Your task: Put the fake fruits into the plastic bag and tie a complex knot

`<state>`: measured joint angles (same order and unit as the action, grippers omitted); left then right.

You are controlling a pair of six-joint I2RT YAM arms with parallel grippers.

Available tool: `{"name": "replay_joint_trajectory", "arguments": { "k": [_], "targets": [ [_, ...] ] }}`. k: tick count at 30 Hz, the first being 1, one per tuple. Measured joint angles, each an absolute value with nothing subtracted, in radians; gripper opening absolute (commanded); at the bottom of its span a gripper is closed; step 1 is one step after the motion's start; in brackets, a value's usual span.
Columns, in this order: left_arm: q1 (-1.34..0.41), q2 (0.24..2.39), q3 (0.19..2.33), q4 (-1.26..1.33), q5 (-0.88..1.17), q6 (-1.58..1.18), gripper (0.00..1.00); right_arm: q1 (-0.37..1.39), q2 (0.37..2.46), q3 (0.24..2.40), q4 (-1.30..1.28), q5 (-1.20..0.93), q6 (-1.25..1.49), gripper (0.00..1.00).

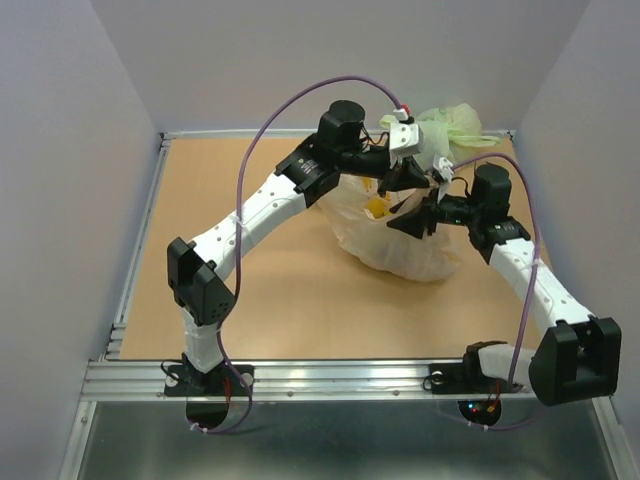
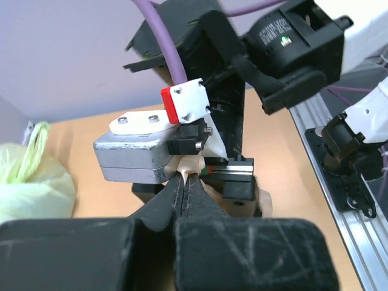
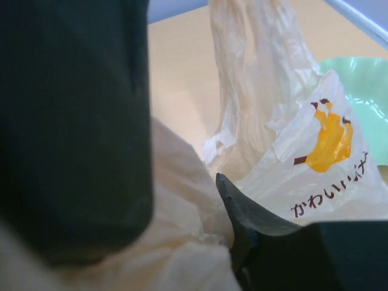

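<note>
Plastic bag (image 3: 260, 91) with brown "かわい" lettering (image 3: 327, 195)

Item: plastic bag (image 3: 273, 121). We read one line of dark Japanese print, beginning "かわい", just below its orange printed mark (image 3: 330, 138). The later characters are unclear to us.
</note>
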<state>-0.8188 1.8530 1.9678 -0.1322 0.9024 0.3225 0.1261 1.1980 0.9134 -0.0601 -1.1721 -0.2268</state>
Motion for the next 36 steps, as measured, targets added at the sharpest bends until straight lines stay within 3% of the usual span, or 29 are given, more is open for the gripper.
{"name": "replay_joint_trajectory", "arguments": {
  "k": [1, 2, 3, 5, 8, 16, 21, 25, 29, 31, 34, 35, 36],
  "targets": [
    [-0.807, 1.846, 1.957, -0.132, 0.895, 0.312, 0.00, 0.138, 1.206, 0.907, -0.015, -1.158, -0.193, 0.34],
    [-0.800, 1.841, 1.952, -0.131, 0.886, 0.305, 0.00, 0.155, 1.219, 0.894, 0.065, -1.140, -0.121, 0.21],
    [-0.791, 1.834, 1.948, -0.131, 0.879, 0.296, 0.00, 0.170, 1.231, 0.887, 0.144, -1.126, -0.062, 0.17],
    [-0.773, 1.812, 1.934, -0.110, 0.849, 0.275, 0.00, 0.196, 1.263, 0.888, 0.255, -1.110, 0.025, 0.09],
    [-0.754, 1.763, 1.902, -0.101, 0.792, 0.255, 0.00, 0.242, 1.324, 0.923, 0.372, -1.092, 0.118, 0.05],
    [-0.731, 1.632, 1.880, -0.103, 0.669, 0.264, 0.00, 0.388, 1.445, 1.127, 0.536, -1.073, 0.294, 0.01],
    [-0.736, 1.545, 1.809, -0.102, 0.641, 0.287, 0.00, 0.424, 1.428, 1.117, 0.565, -1.081, 0.303, 0.00],
    [-0.742, 1.536, 1.725, -0.086, 0.631, 0.283, 0.00, 0.411, 1.364, 0.993, 0.478, -1.068, 0.229, 0.11],
    [-0.754, 1.547, 1.618, -0.043, 0.625, 0.259, 0.00, 0.364, 1.293, 0.816, 0.416, -1.036, 0.169, 0.29],
    [-0.756, 1.563, 1.591, -0.031, 0.626, 0.239, 0.00, 0.352, 1.282, 0.764, 0.399, -1.018, 0.150, 0.31],
    [-0.756, 1.589, 1.588, -0.023, 0.634, 0.202, 0.00, 0.345, 1.267, 0.705, 0.395, -0.991, 0.145, 0.22],
    [-0.756, 1.592, 1.588, -0.020, 0.636, 0.194, 0.00, 0.345, 1.263, 0.699, 0.395, -0.986, 0.146, 0.10],
    [-0.756, 1.596, 1.588, -0.014, 0.641, 0.182, 0.00, 0.344, 1.257, 0.691, 0.403, -0.979, 0.146, 0.05]
  ]
}}
